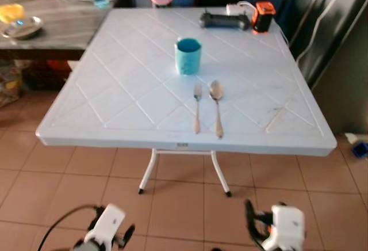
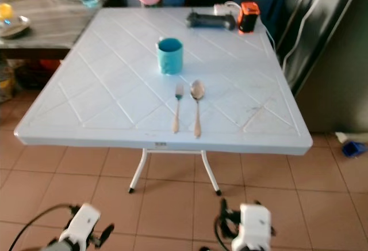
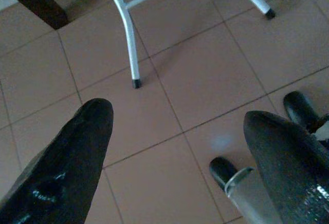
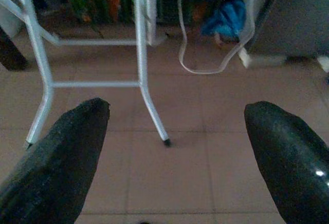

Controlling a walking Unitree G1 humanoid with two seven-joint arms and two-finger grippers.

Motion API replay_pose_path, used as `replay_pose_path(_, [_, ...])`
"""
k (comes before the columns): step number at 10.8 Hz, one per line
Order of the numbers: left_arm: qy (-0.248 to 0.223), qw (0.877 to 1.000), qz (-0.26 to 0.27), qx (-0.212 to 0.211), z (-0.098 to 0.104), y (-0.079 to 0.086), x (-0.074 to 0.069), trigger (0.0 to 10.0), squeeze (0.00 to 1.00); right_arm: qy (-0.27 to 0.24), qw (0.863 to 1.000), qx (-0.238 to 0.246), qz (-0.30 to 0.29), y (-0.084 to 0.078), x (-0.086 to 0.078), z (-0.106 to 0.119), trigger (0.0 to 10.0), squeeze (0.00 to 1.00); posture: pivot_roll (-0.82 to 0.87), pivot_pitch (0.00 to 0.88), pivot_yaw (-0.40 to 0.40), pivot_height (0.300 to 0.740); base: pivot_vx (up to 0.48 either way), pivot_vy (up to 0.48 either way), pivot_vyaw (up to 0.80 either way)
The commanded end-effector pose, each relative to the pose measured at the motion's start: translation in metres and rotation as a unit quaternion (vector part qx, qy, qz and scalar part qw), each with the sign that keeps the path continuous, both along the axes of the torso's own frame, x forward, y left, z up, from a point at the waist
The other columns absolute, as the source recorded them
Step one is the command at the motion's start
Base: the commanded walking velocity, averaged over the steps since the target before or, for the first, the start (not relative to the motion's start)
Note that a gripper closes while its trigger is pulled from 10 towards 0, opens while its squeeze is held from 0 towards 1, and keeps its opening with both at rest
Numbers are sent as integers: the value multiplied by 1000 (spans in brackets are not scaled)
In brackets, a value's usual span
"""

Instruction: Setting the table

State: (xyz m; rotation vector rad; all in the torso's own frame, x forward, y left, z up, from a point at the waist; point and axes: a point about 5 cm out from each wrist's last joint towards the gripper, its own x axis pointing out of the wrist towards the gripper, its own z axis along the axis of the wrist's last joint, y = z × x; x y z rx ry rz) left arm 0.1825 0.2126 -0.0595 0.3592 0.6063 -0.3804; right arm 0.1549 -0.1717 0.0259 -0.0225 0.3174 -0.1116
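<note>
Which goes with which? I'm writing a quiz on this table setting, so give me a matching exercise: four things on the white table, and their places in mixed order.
Things:
1. teal cup
2. fork
3. spoon
4. orange and black device

Places:
A. far right corner of the white table
B. near edge, right one of the pair
C. middle of the table, behind the cutlery
D. near edge, left one of the pair

Pairs: 1-C, 2-D, 3-B, 4-A

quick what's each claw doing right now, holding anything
Left claw: open, holding nothing, low over the brown tiled floor.
Right claw: open, holding nothing, low over the same floor.
</note>
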Motion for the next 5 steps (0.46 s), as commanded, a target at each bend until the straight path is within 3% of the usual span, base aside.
replay_pose_path(1, [-11, 1000, 7, -1, 0, 4, -5, 10000, 0, -6, 1000, -2, -9, -3, -2, 11, 10000, 0, 59, 127, 38, 740, 0, 0, 0])
replay_pose_path(4, [-30, 999, 17, -30, 2, 2, -8, 10000, 0, -31, 999, -33, 2, -2, -5, 30, 10000, 0, 43, 130, 38, 740, 0, 0, 0])
replay_pose_path(5, [-128, 989, -6, -66, 42, 10, 44, 10000, 0, -34, 999, -37, 0, -2, -3, 33, 10000, 0, 40, 127, 42, 740, 0, 0, 0])
